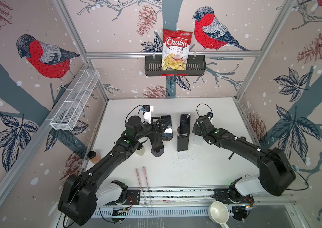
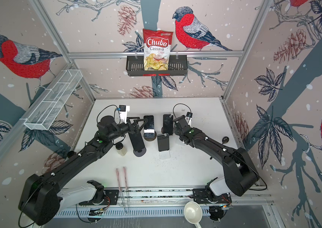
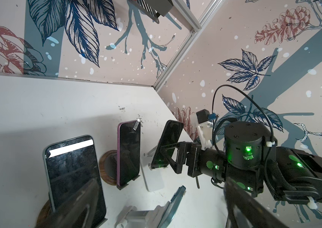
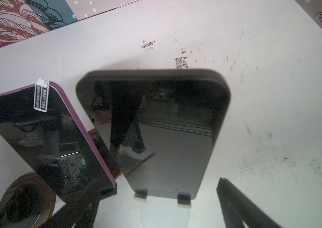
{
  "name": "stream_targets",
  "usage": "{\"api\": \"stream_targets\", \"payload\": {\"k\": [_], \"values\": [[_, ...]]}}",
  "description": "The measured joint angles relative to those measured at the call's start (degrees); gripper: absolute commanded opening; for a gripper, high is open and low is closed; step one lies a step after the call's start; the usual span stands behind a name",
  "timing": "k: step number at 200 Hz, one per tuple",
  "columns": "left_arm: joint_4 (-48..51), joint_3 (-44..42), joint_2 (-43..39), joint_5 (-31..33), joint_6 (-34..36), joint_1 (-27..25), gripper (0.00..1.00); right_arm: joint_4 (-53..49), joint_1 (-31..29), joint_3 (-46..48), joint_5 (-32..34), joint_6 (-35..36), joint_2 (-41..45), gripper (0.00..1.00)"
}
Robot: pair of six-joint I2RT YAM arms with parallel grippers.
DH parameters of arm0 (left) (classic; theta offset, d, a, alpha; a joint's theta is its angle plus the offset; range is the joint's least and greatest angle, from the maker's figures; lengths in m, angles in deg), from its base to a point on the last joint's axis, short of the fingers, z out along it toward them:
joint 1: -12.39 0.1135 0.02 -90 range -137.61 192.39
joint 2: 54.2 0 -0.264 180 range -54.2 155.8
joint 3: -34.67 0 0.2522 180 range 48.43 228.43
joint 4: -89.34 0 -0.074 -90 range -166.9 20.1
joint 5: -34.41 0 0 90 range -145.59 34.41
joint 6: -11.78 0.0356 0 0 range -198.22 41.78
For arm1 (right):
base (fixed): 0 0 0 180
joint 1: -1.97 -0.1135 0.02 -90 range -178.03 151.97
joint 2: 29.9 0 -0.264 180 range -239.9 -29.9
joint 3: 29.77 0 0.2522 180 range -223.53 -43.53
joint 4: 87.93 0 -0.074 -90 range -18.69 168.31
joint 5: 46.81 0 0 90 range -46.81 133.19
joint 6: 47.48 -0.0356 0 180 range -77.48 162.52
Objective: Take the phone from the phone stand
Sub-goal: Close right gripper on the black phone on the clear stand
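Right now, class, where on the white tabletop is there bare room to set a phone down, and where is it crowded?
Free: the strip of white tabletop between the patterned back wall and the dark phones on their stands; also the front patch between the two pink chopsticks and the black right arm. Crowded: the middle, where those phones stand close together.

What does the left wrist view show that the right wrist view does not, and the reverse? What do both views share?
Only the left wrist view: the phone with a white strip on its screen, and the right arm seen from outside, the right gripper open around the black phone. Only the right wrist view: the black phone's screen face on, with two stand lips under its lower edge. Both: the black phone, the purple phone with its white sticker, and the white table.
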Motion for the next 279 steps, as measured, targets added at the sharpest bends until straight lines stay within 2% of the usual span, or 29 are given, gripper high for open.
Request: {"api": "stream_targets", "payload": {"k": [61,148,248,279], "values": [[0.37,-0.31,-1.03,0.17,0.70,0.00,0.98,1.51,-0.28,-0.11,3.06,0.00,-1.22,0.85],[1.92,-1.20,-3.65,1.70,1.84,-0.02,0.98,2.51,-0.61,-0.35,4.42,-0.70,-3.34,0.84],[2.08,-1.62,-4.50,2.78,2.89,-0.02,0.98,2.91,-1.05,-1.20,6.16,-2.16,-5.55,0.67],[2.08,-1.62,-4.55,2.93,3.21,-0.02,0.98,2.93,-1.05,-1.18,6.32,-2.58,-5.53,0.65]]}}
